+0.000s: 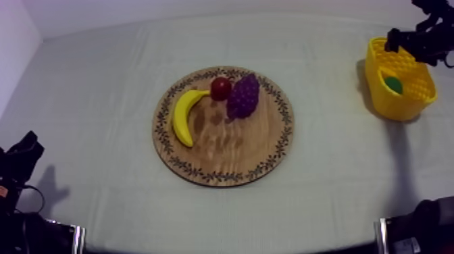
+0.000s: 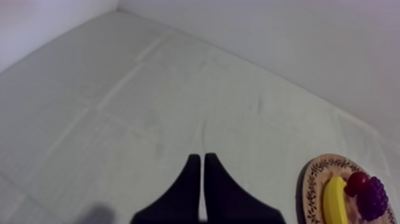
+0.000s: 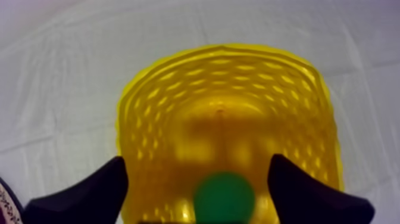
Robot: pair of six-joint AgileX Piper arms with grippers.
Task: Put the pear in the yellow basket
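One partly cut-off pear, seemingly inside yellow basket, right end effector apart above, left end effector together.

Desk: we log open cloth all round the wooden board. Board's far half: banana, small red fruit, grapes crowded together. Yellow basket, far right: our right gripper hangs over its mouth.

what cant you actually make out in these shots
- Pear: right wrist view, a blurred green blob cut by the frame edge; top view, the wall of the yellow basket hides most of it.
- Wooden board: left wrist view, cut off by the frame edge.
- Small red fruit: too small to tell its kind.
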